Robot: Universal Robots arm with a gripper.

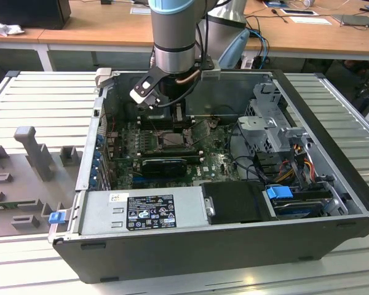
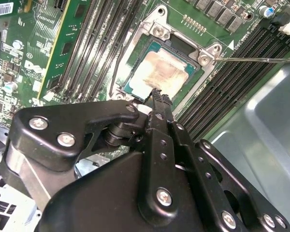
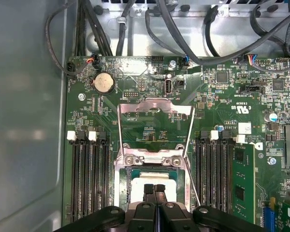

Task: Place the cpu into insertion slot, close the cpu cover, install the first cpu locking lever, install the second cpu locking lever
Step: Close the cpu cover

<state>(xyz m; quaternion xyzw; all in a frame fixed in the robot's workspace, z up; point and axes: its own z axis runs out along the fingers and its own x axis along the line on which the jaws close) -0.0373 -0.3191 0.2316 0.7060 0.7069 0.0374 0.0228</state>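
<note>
One cpu (image 2: 166,72) seated in insertion slot (image 2: 183,47) | cpu cover (image 3: 154,105) hinged back, leaving access | pincer (image 3: 154,189) clenched, apparently empty, poised over cpu

The gripper (image 3: 154,189), fingers pressed together, hangs just over the cpu (image 2: 159,72). The cpu cover (image 3: 154,105) is flipped back clear of the socket. Memory slots (image 3: 89,179) flank it closely on both sides, a thin lever rod (image 2: 261,59) juts out nearby, and cables (image 3: 84,29) crowd the case wall beyond.
</note>
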